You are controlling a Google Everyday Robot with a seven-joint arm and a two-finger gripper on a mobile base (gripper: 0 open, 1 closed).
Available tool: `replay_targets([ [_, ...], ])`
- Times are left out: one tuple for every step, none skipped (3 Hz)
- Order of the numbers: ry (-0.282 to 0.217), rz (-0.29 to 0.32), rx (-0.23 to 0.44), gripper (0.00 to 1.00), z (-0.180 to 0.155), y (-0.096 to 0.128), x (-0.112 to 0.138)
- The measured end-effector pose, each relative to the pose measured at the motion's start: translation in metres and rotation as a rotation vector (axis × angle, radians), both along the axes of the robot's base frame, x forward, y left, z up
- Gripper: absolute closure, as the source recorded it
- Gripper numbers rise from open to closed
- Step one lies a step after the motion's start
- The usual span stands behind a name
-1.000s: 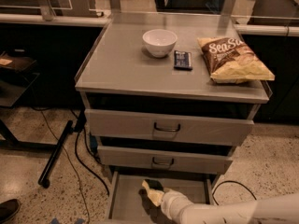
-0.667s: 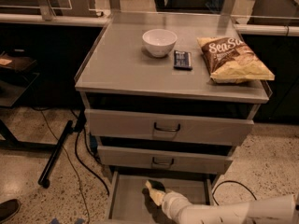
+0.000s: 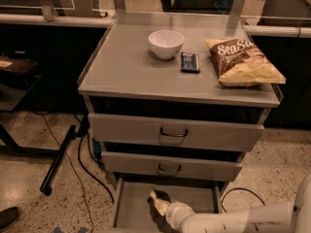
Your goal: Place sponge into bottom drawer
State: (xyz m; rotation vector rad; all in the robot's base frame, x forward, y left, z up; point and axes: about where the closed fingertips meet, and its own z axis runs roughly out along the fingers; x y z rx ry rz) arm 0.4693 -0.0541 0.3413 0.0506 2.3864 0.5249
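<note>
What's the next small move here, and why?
Probably ease the gripper straight down a little, then leave the sponge there. The sponge sits at the gripper's tip, already inside the open bottom drawer, over its bare grey floor near the middle. Whether it touches the floor yet is unclear, so a short descent seems safer than a drop.

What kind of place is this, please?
Probably a lab or workshop: grey metal drawer cabinet, speckled hard floor, loose cables beside it. The end effector is low over the open bottom drawer, by the sponge.
</note>
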Motion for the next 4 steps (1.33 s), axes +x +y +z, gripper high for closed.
replay_targets([
  [0.012,-0.027,-0.025,1.00,-0.036,0.001,0.005],
  [0.006,-0.041,-0.040,1.00,-0.062,0.003,0.015],
  [0.012,-0.048,-0.027,1.00,-0.080,0.008,0.017],
  [0.028,-0.040,-0.015,1.00,-0.096,0.013,0.018],
])
